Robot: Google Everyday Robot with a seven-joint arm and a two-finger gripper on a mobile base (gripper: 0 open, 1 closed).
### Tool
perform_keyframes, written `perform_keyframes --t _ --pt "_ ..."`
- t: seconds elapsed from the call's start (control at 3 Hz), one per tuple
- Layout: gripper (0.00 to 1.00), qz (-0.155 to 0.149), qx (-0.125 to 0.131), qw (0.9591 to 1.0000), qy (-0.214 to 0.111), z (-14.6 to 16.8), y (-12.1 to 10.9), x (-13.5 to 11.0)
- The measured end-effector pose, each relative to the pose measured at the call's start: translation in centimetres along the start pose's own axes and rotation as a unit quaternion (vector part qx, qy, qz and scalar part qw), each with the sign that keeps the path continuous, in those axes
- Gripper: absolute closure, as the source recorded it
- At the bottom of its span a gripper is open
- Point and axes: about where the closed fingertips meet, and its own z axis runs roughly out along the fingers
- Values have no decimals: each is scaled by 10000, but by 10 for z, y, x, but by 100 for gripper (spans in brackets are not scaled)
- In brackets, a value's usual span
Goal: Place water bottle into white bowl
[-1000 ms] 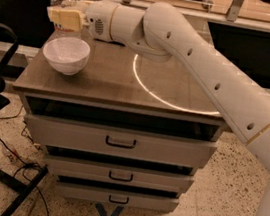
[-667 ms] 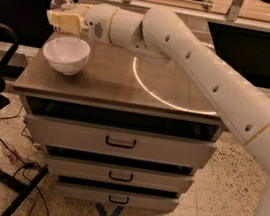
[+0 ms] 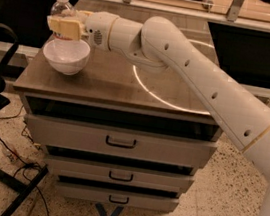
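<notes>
While the gripper clasps the water bottle by its middle, the bottle stands upright directly above the white bowl, slightly toward its far rim, so a straight lowering should seat it.

- Single arm enters from the lower right edge and runs on a long diagonal up and to the left
- White shell, small dark dots spaced along the long link, a thin tan ring round it near the right edge
- Rounded bend at the top of the diagonal; from there a short section lies roughly level, pointing left
- Wrist is a stubby white cylinder in line with that level section
- Gripper sits at the upper left of the view, facing left
- Tan fingers are closed round the body of the water bottle, below its cap; the bottle stands upright in the grip
</notes>
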Motion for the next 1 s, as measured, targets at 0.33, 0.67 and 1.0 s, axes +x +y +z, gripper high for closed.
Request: perform_keyframes --t 0.33,0.67,1.0 --pt "100 64 -31 10000 -27 1 2 10" --pt "79 69 -61 10000 -29 4 4 11" --pt "57 68 -78 9999 -29 5 6 11"
